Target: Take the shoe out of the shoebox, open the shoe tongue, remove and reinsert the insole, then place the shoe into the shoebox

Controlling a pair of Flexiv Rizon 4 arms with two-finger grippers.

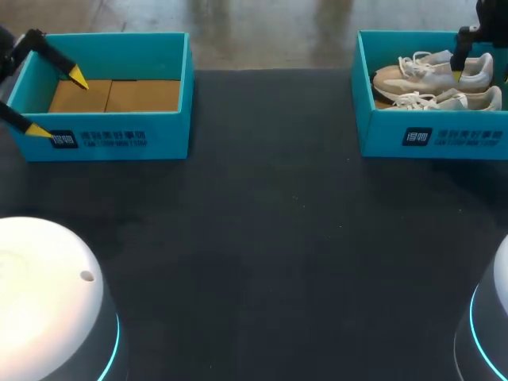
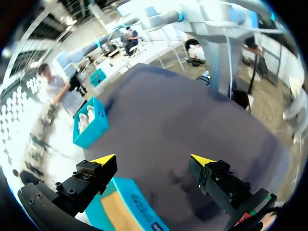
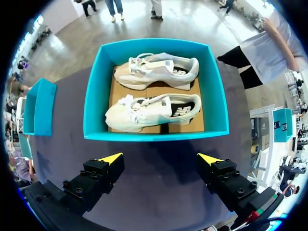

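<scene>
Two white-and-beige shoes sit upright in the teal shoebox (image 1: pixel 432 136) at the table's far right, one (image 1: pixel 432 71) behind the other (image 1: pixel 448 101). In the right wrist view the shoebox (image 3: pixel 94 96) lies just ahead of my right gripper (image 3: pixel 160 159), which hangs open and empty above the table; the nearer shoe (image 3: pixel 149 111) and the farther shoe (image 3: pixel 159 71) both show fully. My left gripper (image 1: pixel 57 103) stands open and empty over the near left corner of a second teal box (image 1: pixel 119 136), which holds only a cardboard floor.
The dark table (image 1: pixel 262 238) stretches between the two boxes. In the left wrist view the empty box (image 2: pixel 137 198) lies under my left gripper (image 2: pixel 153 160), and the shoebox (image 2: pixel 96 127) stands far across the table. Both arm bases sit at the near corners.
</scene>
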